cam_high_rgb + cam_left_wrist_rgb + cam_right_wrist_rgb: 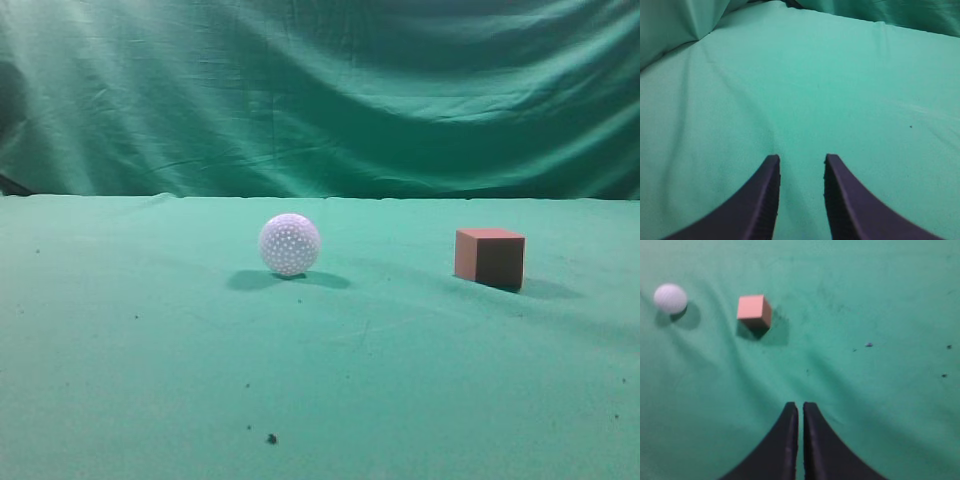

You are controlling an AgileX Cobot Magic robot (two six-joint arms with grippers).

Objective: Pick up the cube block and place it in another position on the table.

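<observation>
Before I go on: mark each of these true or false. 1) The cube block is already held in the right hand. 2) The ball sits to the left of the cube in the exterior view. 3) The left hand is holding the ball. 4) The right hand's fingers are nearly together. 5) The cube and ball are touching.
1) False. The cube block rests on the table, apart from the right hand.
2) True. The white ball is left of the cube.
3) False. The left hand is open over bare cloth, with nothing between its fingers.
4) True. Only a thin slit shows between them.
5) False. Bare cloth separates them.
</observation>
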